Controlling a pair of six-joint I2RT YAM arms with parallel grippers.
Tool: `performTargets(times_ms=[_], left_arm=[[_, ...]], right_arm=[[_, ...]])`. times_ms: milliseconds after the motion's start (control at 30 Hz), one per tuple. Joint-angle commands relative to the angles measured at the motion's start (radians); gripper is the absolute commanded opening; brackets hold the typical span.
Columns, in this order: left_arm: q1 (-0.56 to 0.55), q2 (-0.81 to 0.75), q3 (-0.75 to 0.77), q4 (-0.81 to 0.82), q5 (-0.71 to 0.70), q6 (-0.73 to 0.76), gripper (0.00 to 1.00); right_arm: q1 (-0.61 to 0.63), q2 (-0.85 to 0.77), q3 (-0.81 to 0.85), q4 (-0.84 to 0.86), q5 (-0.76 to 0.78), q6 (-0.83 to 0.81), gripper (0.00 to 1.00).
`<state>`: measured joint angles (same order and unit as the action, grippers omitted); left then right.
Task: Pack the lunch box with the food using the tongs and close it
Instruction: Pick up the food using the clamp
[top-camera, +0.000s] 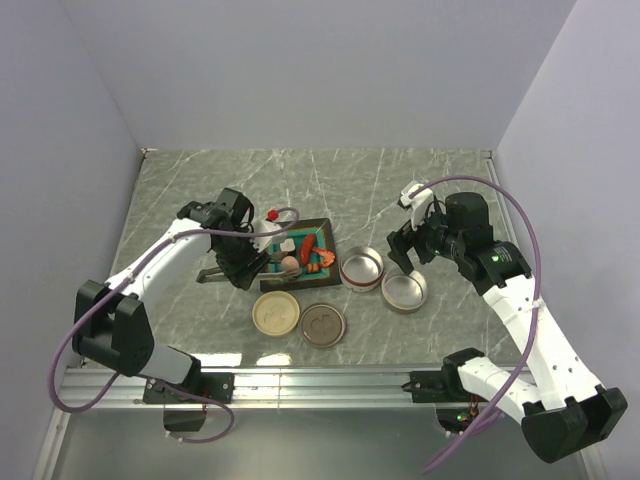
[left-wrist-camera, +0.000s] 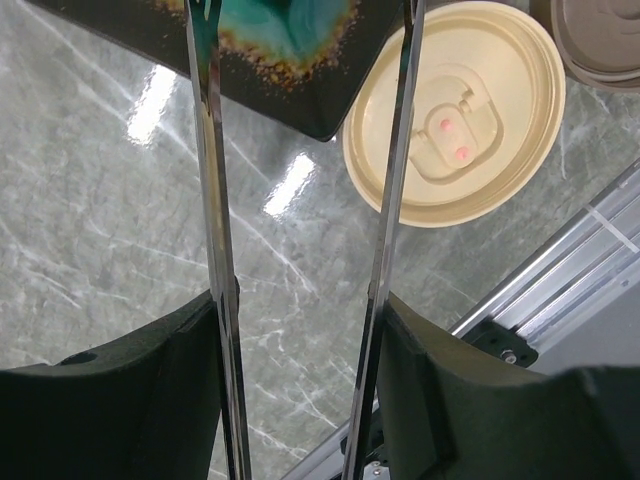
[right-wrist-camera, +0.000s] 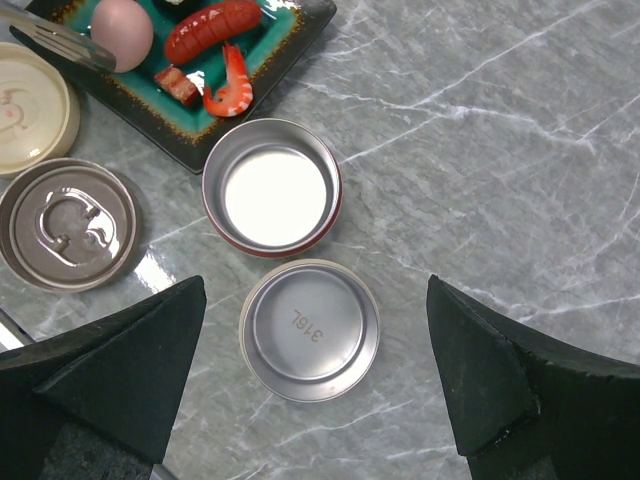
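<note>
The tongs (left-wrist-camera: 214, 250) run as two thin silver arms between the fingers of my left gripper (left-wrist-camera: 300, 320), which is part open. Their tips reach over the teal tray (top-camera: 325, 232) beside the pink egg (right-wrist-camera: 122, 30). A red sausage (right-wrist-camera: 212, 25) and a shrimp (right-wrist-camera: 230, 85) also lie on that tray, and a white cube (top-camera: 289, 246) sits at its far side. The lunch box stands apart as two round steel bowls: a red-rimmed one (right-wrist-camera: 272, 187) and a plain one (right-wrist-camera: 310, 330). My right gripper (right-wrist-camera: 315, 290) hangs open above the plain bowl, holding nothing.
A cream lid (left-wrist-camera: 455, 110) and a brown metal lid (right-wrist-camera: 68, 225) lie flat in front of the tray. The aluminium rail (top-camera: 330, 375) runs along the table's near edge. White walls close in the table on three sides.
</note>
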<state>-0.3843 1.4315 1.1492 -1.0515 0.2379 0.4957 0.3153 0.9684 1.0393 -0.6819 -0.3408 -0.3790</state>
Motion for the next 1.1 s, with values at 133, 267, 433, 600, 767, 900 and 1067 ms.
performTargets(times_ms=[133, 267, 433, 600, 767, 900, 1067], left_arm=[[-0.028, 0.020, -0.006, 0.038, 0.000, 0.006, 0.56], [-0.034, 0.032, -0.014, 0.053, -0.006, 0.001, 0.54], [-0.037, 0.052, -0.014, 0.070, -0.002, -0.008, 0.53], [-0.041, 0.070, -0.005, 0.087, 0.014, -0.023, 0.54], [-0.042, 0.079, 0.000, 0.090, 0.024, -0.026, 0.50], [-0.042, 0.067, 0.012, 0.073, 0.023, -0.026, 0.37], [-0.042, 0.020, 0.062, 0.002, 0.035, -0.034, 0.26]], right_arm=[[-0.007, 0.004, 0.015, 0.010, 0.006, -0.005, 0.98], [-0.008, 0.006, 0.016, 0.013, 0.002, -0.005, 0.98], [-0.007, 0.010, 0.016, 0.016, -0.001, -0.006, 0.98], [-0.010, 0.010, 0.015, 0.019, -0.001, -0.004, 0.98], [-0.009, 0.006, 0.010, 0.021, 0.000, -0.006, 0.98], [-0.009, 0.003, 0.010, 0.019, 0.002, -0.011, 0.98], [-0.009, 0.003, 0.013, 0.013, -0.009, -0.008, 0.98]])
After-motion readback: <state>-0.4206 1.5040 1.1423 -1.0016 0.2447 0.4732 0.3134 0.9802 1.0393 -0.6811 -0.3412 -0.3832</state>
